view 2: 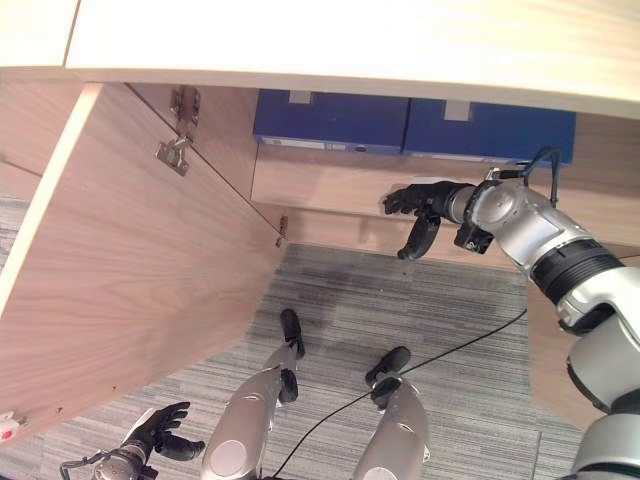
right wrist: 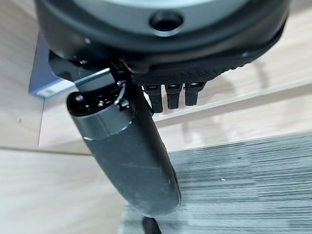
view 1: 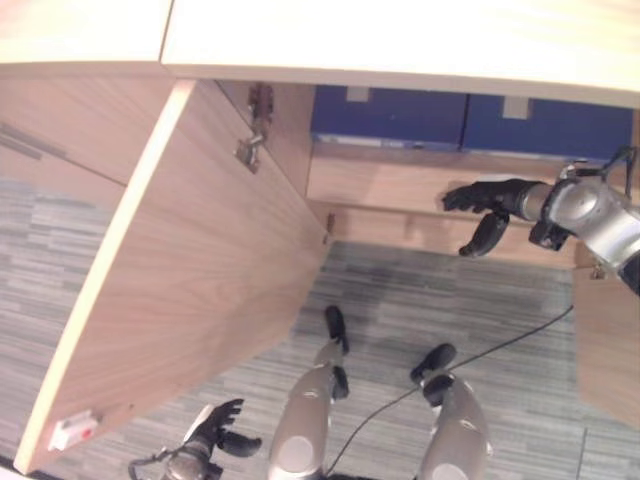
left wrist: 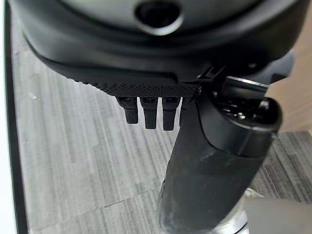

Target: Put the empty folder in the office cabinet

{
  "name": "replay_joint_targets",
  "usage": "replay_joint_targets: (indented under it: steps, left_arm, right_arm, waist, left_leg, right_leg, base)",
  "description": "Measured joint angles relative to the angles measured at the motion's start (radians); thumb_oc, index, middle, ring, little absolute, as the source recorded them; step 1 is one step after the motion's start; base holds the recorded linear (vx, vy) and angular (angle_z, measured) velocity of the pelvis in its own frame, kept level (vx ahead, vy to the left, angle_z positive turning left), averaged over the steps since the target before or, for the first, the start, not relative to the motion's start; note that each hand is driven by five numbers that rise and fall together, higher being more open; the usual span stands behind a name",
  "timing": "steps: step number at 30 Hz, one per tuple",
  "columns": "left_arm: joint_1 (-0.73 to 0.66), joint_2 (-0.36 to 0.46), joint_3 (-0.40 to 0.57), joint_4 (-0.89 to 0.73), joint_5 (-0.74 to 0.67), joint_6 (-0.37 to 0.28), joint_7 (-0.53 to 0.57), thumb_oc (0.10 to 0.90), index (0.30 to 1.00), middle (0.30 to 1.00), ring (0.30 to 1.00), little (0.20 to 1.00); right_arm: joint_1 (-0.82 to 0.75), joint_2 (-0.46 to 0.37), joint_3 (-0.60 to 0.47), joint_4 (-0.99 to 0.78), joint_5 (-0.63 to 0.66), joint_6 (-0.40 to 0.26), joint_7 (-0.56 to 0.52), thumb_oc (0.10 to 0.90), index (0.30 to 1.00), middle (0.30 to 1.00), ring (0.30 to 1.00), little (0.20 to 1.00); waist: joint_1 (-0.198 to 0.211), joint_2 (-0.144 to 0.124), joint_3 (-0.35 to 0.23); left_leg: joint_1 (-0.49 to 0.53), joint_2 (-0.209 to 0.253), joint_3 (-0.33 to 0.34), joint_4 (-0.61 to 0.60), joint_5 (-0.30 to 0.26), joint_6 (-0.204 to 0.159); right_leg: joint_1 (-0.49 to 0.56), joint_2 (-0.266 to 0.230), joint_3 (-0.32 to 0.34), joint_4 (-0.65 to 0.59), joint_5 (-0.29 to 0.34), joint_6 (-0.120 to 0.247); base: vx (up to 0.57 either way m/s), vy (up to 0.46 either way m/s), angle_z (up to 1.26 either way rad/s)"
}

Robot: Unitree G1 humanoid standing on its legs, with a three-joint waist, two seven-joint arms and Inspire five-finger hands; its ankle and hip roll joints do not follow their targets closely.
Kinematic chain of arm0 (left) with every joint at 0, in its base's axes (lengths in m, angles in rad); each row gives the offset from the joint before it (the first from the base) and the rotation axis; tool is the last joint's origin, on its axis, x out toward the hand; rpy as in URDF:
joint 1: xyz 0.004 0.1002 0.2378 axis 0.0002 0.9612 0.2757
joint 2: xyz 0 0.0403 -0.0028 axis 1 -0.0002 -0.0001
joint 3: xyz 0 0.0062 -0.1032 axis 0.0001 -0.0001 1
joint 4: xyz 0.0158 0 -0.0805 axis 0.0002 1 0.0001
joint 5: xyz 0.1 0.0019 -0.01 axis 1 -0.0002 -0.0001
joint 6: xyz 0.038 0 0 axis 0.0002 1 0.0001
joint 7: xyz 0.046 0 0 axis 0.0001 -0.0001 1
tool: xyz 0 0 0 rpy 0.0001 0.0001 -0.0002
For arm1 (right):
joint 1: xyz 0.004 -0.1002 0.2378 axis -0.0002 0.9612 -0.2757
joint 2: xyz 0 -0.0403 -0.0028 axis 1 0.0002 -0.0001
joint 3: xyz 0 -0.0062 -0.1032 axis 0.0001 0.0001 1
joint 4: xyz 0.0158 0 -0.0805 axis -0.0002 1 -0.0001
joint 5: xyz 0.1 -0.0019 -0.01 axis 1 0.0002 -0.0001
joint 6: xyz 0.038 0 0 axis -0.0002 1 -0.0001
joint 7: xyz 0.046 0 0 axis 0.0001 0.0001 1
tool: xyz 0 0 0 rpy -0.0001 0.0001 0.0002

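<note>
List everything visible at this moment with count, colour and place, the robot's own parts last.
Folders: two, blue, side by side on the shelf inside the cabinet.
Cabinet: one, light wood, open in front of the robot, under a pale top.
Cabinet doors: two, light wood, swung open on the robot's left and right; a small white tag with a red mark sits on the left one's near edge.
Hinges: two, metal, on the cabinet's inner left wall.
Floor: grey striped carpet, below the cabinet.
Right hand: dark, open, at the front edge of the shelf, holding nothing.
Left hand: dark, open, low by the left door's near corner, idle.
</note>
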Motion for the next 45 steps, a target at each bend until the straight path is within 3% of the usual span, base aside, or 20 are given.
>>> replay_joint_targets:
  steps: [1,2,5,12,16,18,19,20,21,22,23,26,30,36,40,42,45]
  left_arm:
    - [0.004,0.000,0.009,0.001,0.001,0.000,-0.001,0.800,0.900,0.900,0.900,0.900]
    - [0.010,0.001,0.011,0.003,0.002,0.001,-0.003,0.800,0.900,0.900,0.900,0.900]
    - [0.019,-0.002,0.014,0.019,0.002,0.001,-0.018,0.800,0.900,0.900,0.900,0.900]
    - [0.020,-0.022,0.027,0.099,0.005,0.009,-0.019,0.800,0.900,0.900,0.900,0.900]
    - [0.014,-0.063,0.043,0.203,0.007,0.031,-0.018,0.800,0.900,0.900,0.900,0.900]
    - [0.030,-0.081,0.048,0.204,0.006,0.039,-0.018,0.800,0.900,0.900,0.900,0.900]
    - [0.044,-0.092,0.066,0.210,0.005,0.047,-0.015,0.800,0.900,0.900,0.900,0.900]
    - [0.058,-0.093,0.065,0.211,0.004,0.047,-0.016,0.800,0.900,0.900,0.900,0.900]
    - [0.074,-0.094,0.064,0.215,0.003,0.047,-0.015,0.800,0.900,0.900,0.900,0.900]
    - [0.086,-0.110,0.055,0.214,0.002,0.048,-0.022,0.800,0.900,0.900,0.900,0.900]
    - [0.081,-0.132,0.049,0.216,0.005,0.053,-0.019,0.800,0.900,0.900,0.900,0.900]
    - [0.081,-0.127,0.059,0.249,0.034,0.074,-0.017,0.800,0.900,0.900,0.900,0.900]
    - [0.095,-0.133,0.081,0.268,0.035,0.077,-0.019,0.800,0.900,0.900,0.900,0.900]
    - [0.069,-0.136,0.112,0.275,0.035,0.068,-0.016,0.800,0.900,0.900,0.900,0.900]
    - [0.083,-0.155,0.177,0.284,0.026,0.070,-0.011,0.800,0.900,0.900,0.900,0.900]
    - [0.097,-0.180,0.277,0.325,-0.030,0.078,-0.011,0.800,0.900,0.900,0.900,0.900]
    - [0.113,-0.201,0.322,0.384,-0.048,0.092,-0.011,0.800,0.900,0.900,0.900,0.900]
  right_arm:
    - [0.009,-0.001,0.005,-0.003,0.000,0.000,0.011,0.800,0.900,0.900,0.900,0.900]
    - [0.041,-0.004,0.003,-0.004,-0.008,-0.004,0.015,0.800,0.900,0.900,0.900,0.900]
    - [0.081,-0.009,0.024,-0.001,-0.083,-0.008,0.048,0.800,0.900,0.900,0.900,0.900]
    - [0.177,-0.021,0.026,-0.004,-0.153,-0.018,0.048,0.800,0.900,0.900,0.900,0.900]
    - [0.292,-0.021,-0.120,0.005,-0.153,-0.037,0.036,0.800,0.900,0.900,0.900,0.900]
    - [0.367,-0.022,-0.182,0.022,-0.162,-0.040,0.010,0.800,0.900,0.900,0.900,0.900]
    - [0.437,-0.001,-0.264,0.033,-0.177,-0.037,-0.010,0.800,0.900,0.900,0.900,0.900]
    - [0.452,0.024,-0.283,0.041,-0.187,-0.034,-0.017,0.800,0.900,0.900,0.900,0.900]
    - [0.484,0.065,-0.338,0.058,-0.193,-0.035,-0.026,0.800,0.900,0.900,0.900,0.900]
    - [0.529,0.081,-0.383,0.052,-0.192,-0.039,-0.039,0.800,0.900,0.900,0.900,0.900]
    - [0.606,0.088,-0.476,0.054,-0.192,-0.036,-0.047,0.800,0.900,0.900,0.900,0.900]
    - [0.776,0.128,-0.612,0.042,-0.193,-0.009,-0.073,0.800,0.900,0.900,0.900,0.900]
    - [0.862,0.162,-0.618,0.028,-0.192,0.013,-0.067,0.800,0.900,0.900,0.900,0.900]
    - [0.966,0.202,-0.633,-0.122,-0.190,0.026,-0.051,0.800,0.900,0.900,0.900,0.900]
    - [1.033,0.286,-0.665,-0.146,-0.126,0.025,-0.066,0.800,0.900,0.900,0.900,0.900]
    - [1.134,0.331,-0.743,-0.178,-0.092,0.021,-0.091,0.800,0.900,0.900,0.900,0.900]
    - [1.255,0.332,-0.824,-0.228,-0.054,0.007,-0.097,0.800,0.900,0.900,0.900,0.900]
  waist:
    - [0.001,-0.004,-0.006]
    - [-0.003,-0.017,-0.056]
    - [-0.006,-0.037,-0.130]
    - [-0.040,-0.044,-0.219]
    - [-0.061,-0.047,-0.252]
    - [-0.076,-0.060,-0.299]
    - [-0.079,-0.075,-0.311]
    - [-0.074,-0.090,-0.319]
    - [-0.051,-0.112,-0.332]
    - [-0.039,-0.117,-0.346]
    - [-0.059,-0.106,-0.354]
    - [-0.105,-0.125,-0.392]
    - [-0.139,-0.126,-0.424]
    - [-0.137,-0.115,-0.443]
    - [-0.131,-0.117,-0.453]
    - [-0.125,-0.120,-0.466]
    - [-0.122,-0.123,-0.482]
  left_leg:
    - [0.019,0.001,-0.001,-0.009,-0.006,-0.010]
    - [0.018,0.003,-0.002,-0.017,-0.011,-0.015]
    - [0.050,0.008,0.001,-0.035,-0.010,-0.022]
    - [0.122,0.032,0.007,-0.050,-0.025,-0.043]
    - [0.160,0.053,0.027,-0.050,-0.027,-0.048]
    - [0.182,0.065,0.038,-0.049,-0.037,-0.062]
    - [0.215,0.066,0.043,-0.048,-0.042,-0.069]
    - [0.233,0.064,0.035,-0.039,-0.056,-0.088]
    - [0.257,0.066,-0.013,-0.021,-0.075,-0.105]
    - [0.292,0.075,-0.094,-0.021,-0.099,-0.137]
    - [0.319,0.071,-0.131,-0.055,-0.111,-0.147]
    - [0.339,0.047,-0.114,-0.070,-0.113,-0.135]
    - [0.344,0.022,-0.071,-0.070,-0.129,-0.123]
    - [0.346,0.029,-0.050,-0.070,-0.133,-0.128]
    - [0.346,0.041,-0.051,-0.070,-0.133,-0.128]
    - [0.348,0.052,-0.053,-0.070,-0.132,-0.131]
    - [0.349,0.060,-0.049,-0.070,-0.134,-0.136]
  right_leg:
    - [0.020,0.003,-0.001,-0.012,0.002,0.005]
    - [0.022,0.009,-0.006,-0.026,0.005,0.012]
    - [0.061,0.034,-0.010,-0.073,0.019,0.025]
    - [0.166,0.096,-0.024,-0.183,0.050,0.030]
    - [0.217,0.140,-0.012,-0.260,0.077,0.025]
    - [0.234,0.157,-0.002,-0.291,0.081,0.025]
    - [0.265,0.176,0.014,-0.314,0.088,0.023]
    - [0.266,0.184,0.054,-0.324,0.087,0.022]
    - [0.267,0.191,0.092,-0.337,0.097,0.014]
    - [0.291,0.209,0.136,-0.364,0.120,0.015]
    - [0.330,0.219,0.128,-0.405,0.140,0.023]
    - [0.345,0.208,0.142,-0.446,0.171,0.036]
    - [0.335,0.194,0.182,-0.486,0.212,0.038]
    - [0.324,0.203,0.216,-0.493,0.213,0.041]
    - [0.324,0.216,0.221,-0.494,0.212,0.038]
    - [0.326,0.228,0.219,-0.495,0.208,0.033]
    - [0.323,0.237,0.221,-0.496,0.203,0.033]
  base:
    - [0.06,-0.022,-0.03]
    - [0.05,-0.021,-0.03]
    - [0.03,-0.019,-0.06]
    - [0.00,-0.041,-0.06]
    - [0.02,-0.019,-0.21]
    - [0.09,0.064,-0.25]
    - [0.06,0.077,-0.39]
    - [0.05,0.087,-0.86]
    - [0.05,0.086,-1.40]
    - [0.06,0.220,-1.10]
    - [0.06,0.247,-0.60]
    - [-0.01,0.149,-0.05]
    - [-0.04,0.084,-0.32]
    - [0.00,-0.046,-0.11]
    - [0.04,-0.099,-0.01]
    - [0.07,-0.105,0.01]
    - [0.04,-0.045,-0.05]
